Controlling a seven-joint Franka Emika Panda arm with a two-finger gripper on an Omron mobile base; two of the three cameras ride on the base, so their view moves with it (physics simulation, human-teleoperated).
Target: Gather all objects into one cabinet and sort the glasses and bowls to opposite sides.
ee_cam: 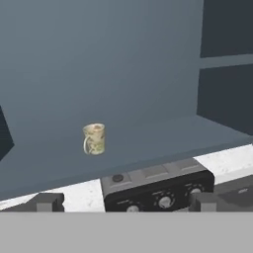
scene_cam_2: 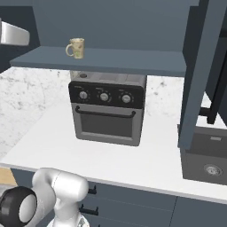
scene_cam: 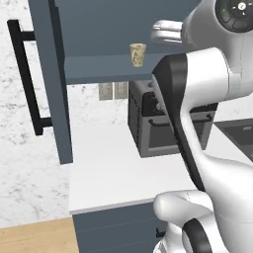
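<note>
One small cream, faintly speckled cup with a loop handle (ee_cam: 94, 139) stands upright on the bottom board of the open slate-blue wall cabinet (ee_cam: 158, 133). The same cup (scene_cam: 138, 54) (scene_cam_2: 76, 48) sits toward the left part of that board (scene_cam_2: 115, 60). My gripper (ee_cam: 126, 202) is open, its fingertips (ee_cam: 47, 201) spread wide, well back from the cup and above the level of the board's front edge. Nothing is between the fingers. The bowls are out of view.
A grey toaster oven (scene_cam_2: 106, 108) (scene_cam: 148, 126) stands on the white counter (scene_cam: 108, 168) directly under the cabinet. The open left door (scene_cam: 52, 84) with its black bar handle (scene_cam: 24, 79) swings out, as does the right door (scene_cam_2: 199, 80). A dark sink (scene_cam_2: 206, 155) lies to the right.
</note>
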